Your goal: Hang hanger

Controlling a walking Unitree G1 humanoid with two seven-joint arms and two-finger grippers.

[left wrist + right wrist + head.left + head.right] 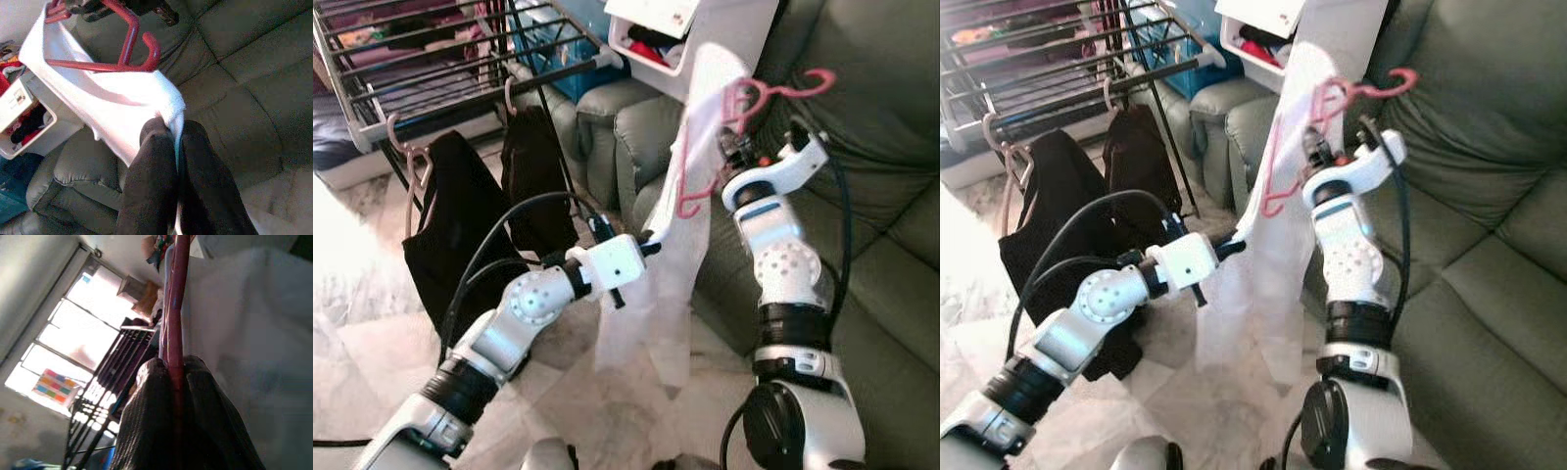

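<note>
Upper centre of frame: our right gripper point(741, 137) clamped on pink hanger point(749, 103), white cloth point(690, 196) draped below. Left gripper point(177, 142) pinched on cloth edge. Drying rack point(431, 73) lies upper left; we judge hook must travel leftward.
</note>
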